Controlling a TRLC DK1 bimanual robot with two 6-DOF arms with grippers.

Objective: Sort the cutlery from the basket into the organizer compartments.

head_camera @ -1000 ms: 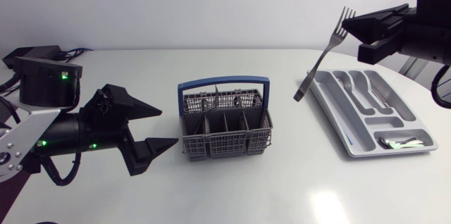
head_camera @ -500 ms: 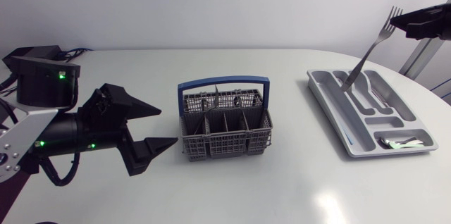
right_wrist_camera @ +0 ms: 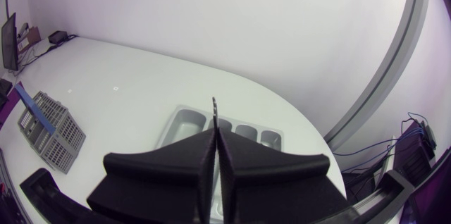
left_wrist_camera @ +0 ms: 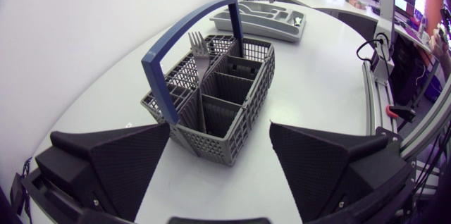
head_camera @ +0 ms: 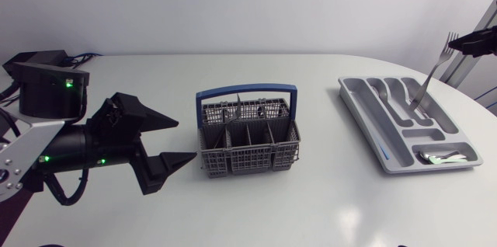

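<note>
A grey cutlery basket [head_camera: 247, 137] with a blue handle stands mid-table; one fork [left_wrist_camera: 199, 49] stands upright in it. My left gripper [head_camera: 185, 140] is open just left of the basket, which sits ahead of its spread fingers [left_wrist_camera: 220, 136]. At the right lies the grey organizer [head_camera: 359, 111]. My right gripper [head_camera: 460, 43] is shut on a fork [head_camera: 432, 72] near the tines, and the handle hangs slanted over the organizer's right compartments. In the right wrist view the shut fingers [right_wrist_camera: 215, 139] pinch the fork [right_wrist_camera: 213, 106] above the organizer [right_wrist_camera: 184, 122].
Shiny cutlery [head_camera: 441, 156] lies in the organizer's near crosswise compartment. The organizer sits close to the table's right edge. Bare white tabletop lies between the basket and the organizer and in front of both. The basket [right_wrist_camera: 49, 129] shows far off in the right wrist view.
My right arm has carried the fork rightward, from left of the organizer to over its right compartments, and lower. The left arm has not moved.
</note>
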